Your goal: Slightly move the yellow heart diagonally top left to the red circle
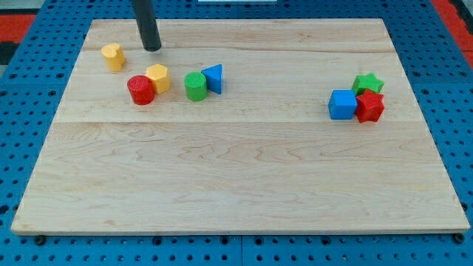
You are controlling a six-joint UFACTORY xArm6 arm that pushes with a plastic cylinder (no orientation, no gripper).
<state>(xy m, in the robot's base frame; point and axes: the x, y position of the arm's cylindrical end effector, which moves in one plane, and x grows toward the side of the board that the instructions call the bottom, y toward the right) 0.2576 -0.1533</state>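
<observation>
In the camera view we see my tip [152,49] resting on the bench [244,185] near the view's top left, holding nothing. The yellow heart [113,56] lies just to its left, apart from it. The red circle [140,90] sits below, touching a yellow block [158,77].

Wooden board [244,185] on a blue perforated table [451,81]. Upper left of the frame: a yellow hexagonal block [157,77], with a green cylinder [195,86] touching a blue triangular block [213,77] to its right. Right side: a blue cube [342,104], red star [369,106] and green star [368,83], clustered in contact.
</observation>
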